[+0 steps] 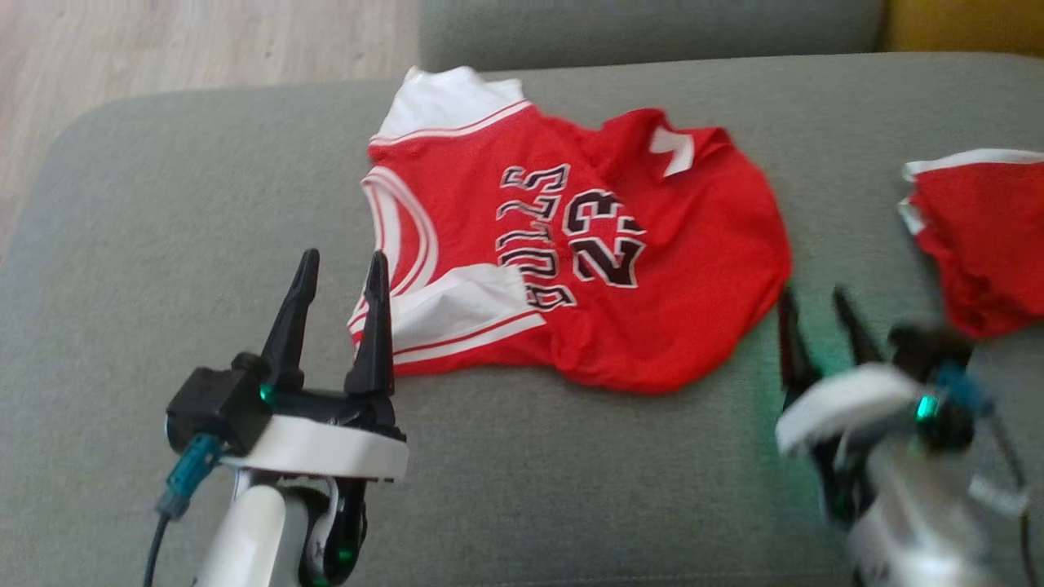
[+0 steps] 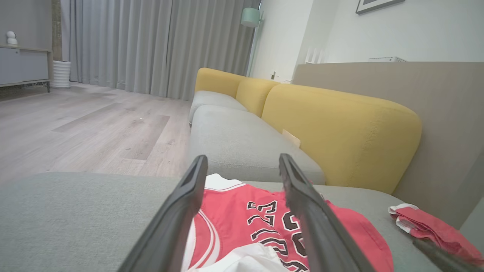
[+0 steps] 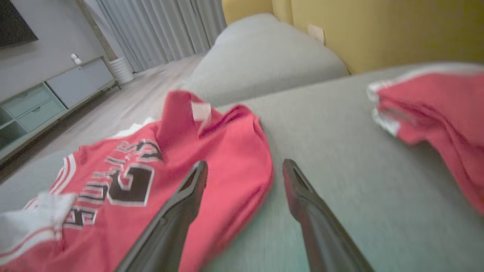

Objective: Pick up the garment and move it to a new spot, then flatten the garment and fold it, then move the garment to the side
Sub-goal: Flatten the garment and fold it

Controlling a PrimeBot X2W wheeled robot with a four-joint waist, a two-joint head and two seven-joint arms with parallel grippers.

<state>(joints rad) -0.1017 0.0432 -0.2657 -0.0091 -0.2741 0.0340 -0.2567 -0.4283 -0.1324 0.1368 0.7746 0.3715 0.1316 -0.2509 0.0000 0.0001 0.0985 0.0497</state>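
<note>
left gripper (image 1: 343, 258) closest to head cam, fingers apart, nothing between them; its inner finger overlaps the jersey's near-left corner in the head view, contact can't be told

right gripper (image 1: 812, 295) blurred in the head view, fingers spread, nothing held, tips just off the jersey's near-right edge; in the right wrist view one finger (image 3: 189, 196) is over the red hem, the other over bare cushion

jersey (image 1: 652, 269): red basketball top, white trim, "BULLS 23" print facing up, lying loose and rumpled on the grey seat cushion (image 1: 163, 244), not flat; white panel turned over at its near-left corner, another white bit sticking out at the far-left, hem side bunched toward the far right

second red-and-white garment (image 1: 987, 244) to the right of the jersey, well apart from it, bunched up on the same cushion

beyond the jersey: another grey seat and the yellow backrest (image 2: 340, 128); wood floor (image 1: 122, 49) off the jersey's far-left side, grey curtains (image 2: 151, 45) at the back of the room
</note>
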